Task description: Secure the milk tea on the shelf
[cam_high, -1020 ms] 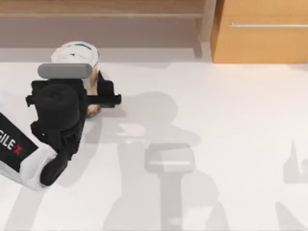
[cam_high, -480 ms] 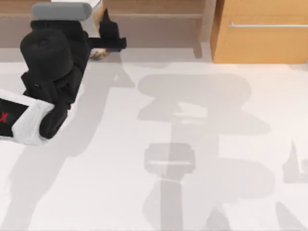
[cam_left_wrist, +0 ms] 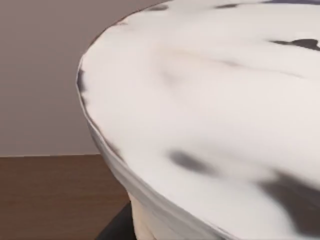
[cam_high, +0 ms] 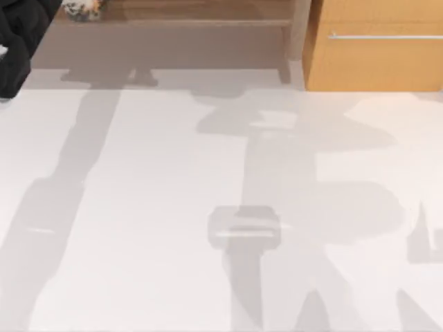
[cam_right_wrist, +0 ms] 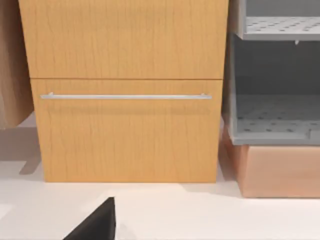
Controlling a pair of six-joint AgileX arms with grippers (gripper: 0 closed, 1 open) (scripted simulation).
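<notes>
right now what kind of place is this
Probably a rendered storage or pantry-style workbench: a white table backed by a wooden shelf, an orange-tan cabinet with a silver bar handle, and grey perforated racks. A milk tea is at the shelf.

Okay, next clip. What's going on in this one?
The left arm is at the far left corner of the top view, reaching over the shelf. The milk tea sits at the shelf's left end; the left wrist view looks closely at its white lid, with wooden shelf board behind. The cup seems to be carried or set onto the shelf. The right wrist view faces the orange cabinet.
</notes>
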